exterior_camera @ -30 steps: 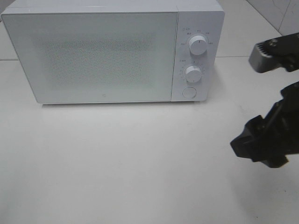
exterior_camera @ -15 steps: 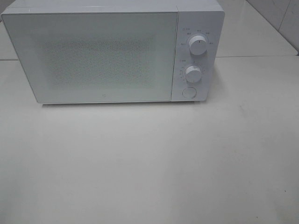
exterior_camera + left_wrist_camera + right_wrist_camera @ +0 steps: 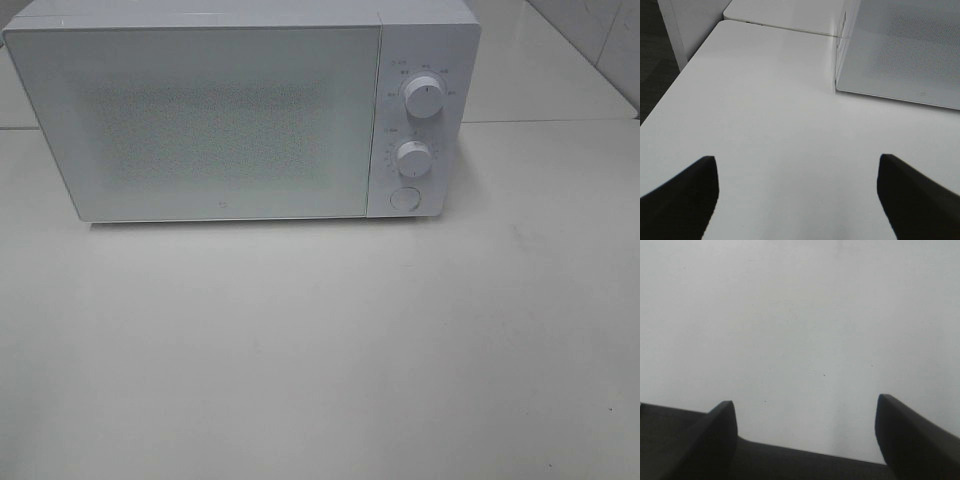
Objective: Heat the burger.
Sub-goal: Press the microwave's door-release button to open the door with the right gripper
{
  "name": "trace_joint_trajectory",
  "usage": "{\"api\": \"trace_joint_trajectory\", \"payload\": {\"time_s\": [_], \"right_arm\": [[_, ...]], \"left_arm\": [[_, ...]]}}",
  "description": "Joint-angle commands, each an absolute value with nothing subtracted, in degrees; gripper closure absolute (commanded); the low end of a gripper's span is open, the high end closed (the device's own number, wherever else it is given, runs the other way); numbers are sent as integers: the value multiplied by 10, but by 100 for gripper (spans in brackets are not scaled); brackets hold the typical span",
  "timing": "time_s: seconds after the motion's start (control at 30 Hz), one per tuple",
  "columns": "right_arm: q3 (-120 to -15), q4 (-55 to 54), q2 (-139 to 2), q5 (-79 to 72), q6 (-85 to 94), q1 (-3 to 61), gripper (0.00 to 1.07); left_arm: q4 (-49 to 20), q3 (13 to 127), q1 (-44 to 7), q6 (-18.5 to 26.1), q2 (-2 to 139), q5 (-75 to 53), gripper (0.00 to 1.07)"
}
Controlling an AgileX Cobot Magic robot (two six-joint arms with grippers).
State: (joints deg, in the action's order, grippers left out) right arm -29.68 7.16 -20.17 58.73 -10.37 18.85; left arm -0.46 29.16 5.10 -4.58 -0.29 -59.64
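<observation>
Black fingers (image 3: 685, 200) of my left end effector (image 3: 796, 167) stand wide apart, with nothing between them and only the white counter (image 3: 765, 125) below. My right end effector (image 3: 805, 407) is spread just as wide and also empty, its dark fingers (image 3: 912, 437) hanging over plain counter. Neither one touches anything, and neither shows in the high view.

Beyond my left end effector, the near corner of the microwave (image 3: 900, 50) shows, resting on the counter.

In the high view, the white microwave is the only container. It sits at 12 o'clock on the counter, reaching toward 10 o'clock. Its door (image 3: 200, 120) is shut. The pane is frosted and speckled grey, so I cannot make out anything inside.

The control panel is on the 3 o'clock side of the door. It has an upper knob (image 3: 424, 97), a lower knob (image 3: 413, 158) directly below at 6 o'clock, and a round button (image 3: 404, 198) below that.

I cannot see the burger in any of my views. I cannot tell whether it sits behind that closed door.
</observation>
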Motion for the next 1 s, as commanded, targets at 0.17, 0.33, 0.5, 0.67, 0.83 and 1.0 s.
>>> {"api": "trace_joint_trajectory", "payload": {"time_s": [0.17,0.33,0.5,0.67,0.83,1.0], "right_arm": [[-290,70,-84,576,-99,101,35],[-290,70,-18,576,-99,85,35],[-290,70,18,576,-95,85,35],[-290,69,18,576,-94,85,35],[-290,69,18,576,-94,85,35],[-290,70,17,575,-93,85,35]], "left_arm": [[-6,290,53,-49,-15,-594,25],[-6,290,53,-49,-15,-594,25],[-6,290,53,-49,-15,-594,25],[-6,290,53,-49,-13,-594,25],[-6,290,53,-49,-13,-594,25],[-6,290,53,-49,-13,-594,25]]}}
